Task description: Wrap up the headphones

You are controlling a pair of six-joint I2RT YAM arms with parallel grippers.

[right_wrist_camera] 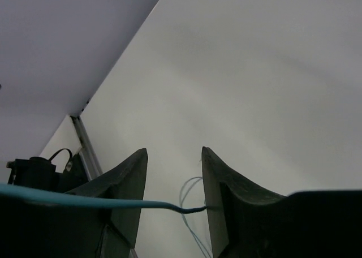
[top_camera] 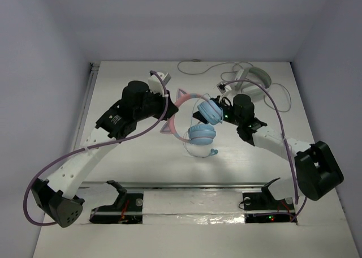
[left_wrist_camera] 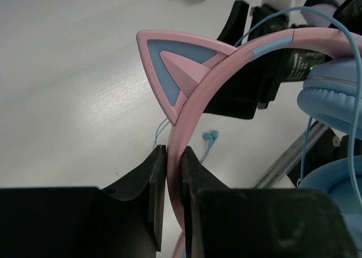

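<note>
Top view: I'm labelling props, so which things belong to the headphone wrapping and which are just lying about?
In the job: pink cat-ear headphones; light-blue cable; left gripper, clamped on the headband; right gripper, jaws apart at the cable.
Lying about: white-grey headphones; pale cable.

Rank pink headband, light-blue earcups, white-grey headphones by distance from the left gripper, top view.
1. pink headband: clamped in the left gripper.
2. light-blue earcups: to its right, mid-table.
3. white-grey headphones: back right, farthest.
</note>
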